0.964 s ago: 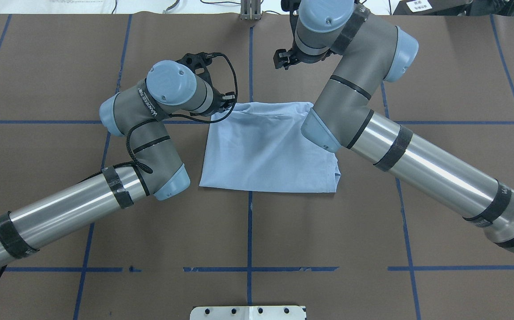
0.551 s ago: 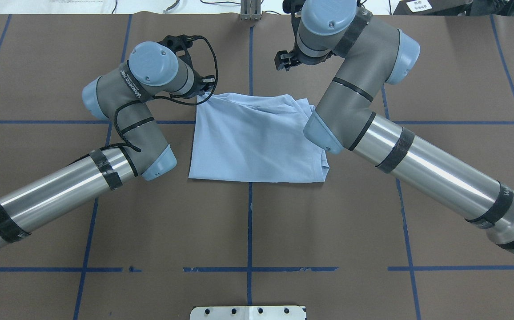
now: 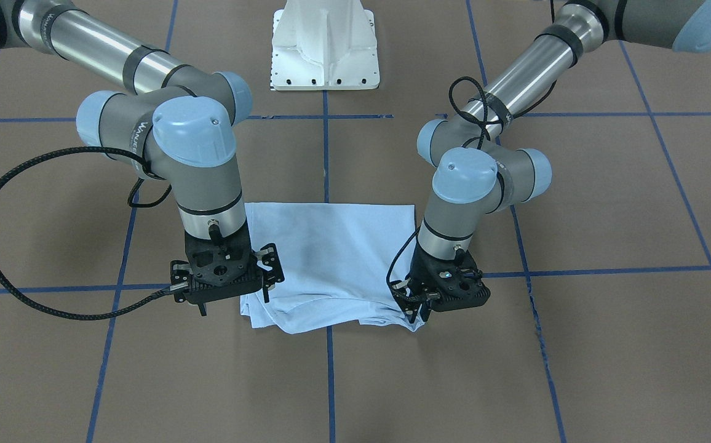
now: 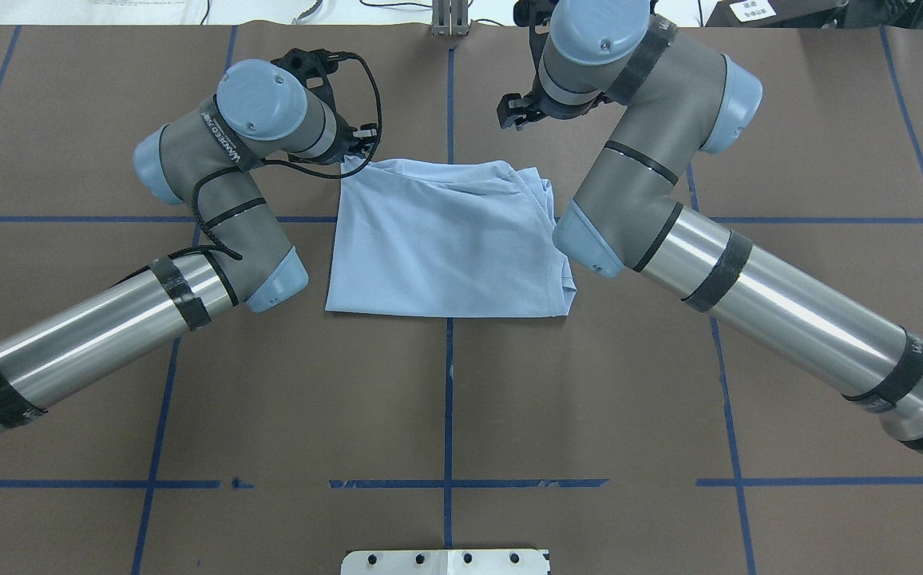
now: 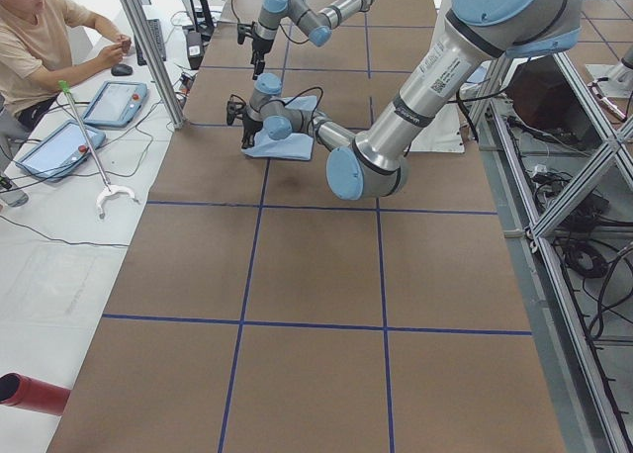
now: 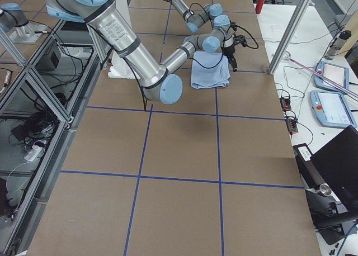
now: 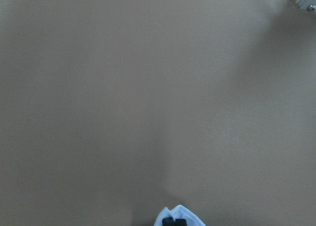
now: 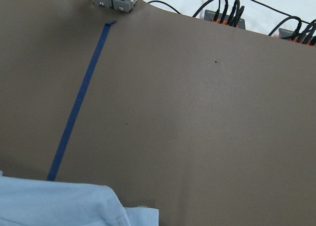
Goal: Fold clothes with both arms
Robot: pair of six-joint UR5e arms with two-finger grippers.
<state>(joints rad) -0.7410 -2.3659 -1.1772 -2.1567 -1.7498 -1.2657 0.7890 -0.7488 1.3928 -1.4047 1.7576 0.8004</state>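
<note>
Left claw [image 3: 415, 312], tips buried in cloth, lets go of the T-shirt [image 4: 445, 239].

Shows thin, matt, creased cloth in the T-shirt [image 4: 445, 239]. Gleams as polished metal along the arms [image 4: 789, 303], over a matt, paper-like counter [image 4: 589, 415].

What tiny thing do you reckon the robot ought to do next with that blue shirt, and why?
Probably finish opening the left gripper and move it clear of the cloth. The left gripper is letting go of the T-shirt at one corner, while the right one hangs open, holding nothing; both likely need a fresh grip to fold.
</note>
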